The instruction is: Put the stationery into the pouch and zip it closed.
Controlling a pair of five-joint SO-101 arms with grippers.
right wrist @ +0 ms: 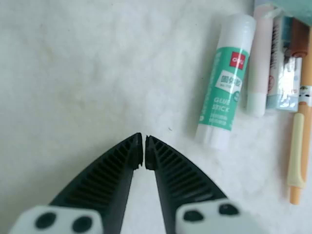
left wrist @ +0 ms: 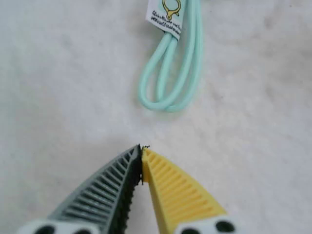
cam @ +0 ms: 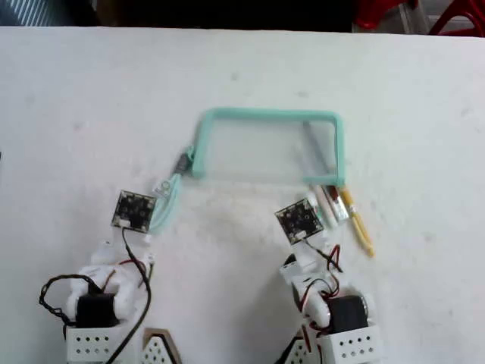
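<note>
Your pouch (cam: 265,114) mid-frame in high view; glue stick (right wrist: 226,80), pen (right wrist: 300,141) at its lower-right corner; left gripper (left wrist: 141,148), right gripper (right wrist: 145,139) both pressed together

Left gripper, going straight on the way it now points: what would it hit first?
Most likely the mint cord loop, lying just ahead of the shut left gripper and a little off its line. Height is unclear, so it might pass above.
</note>
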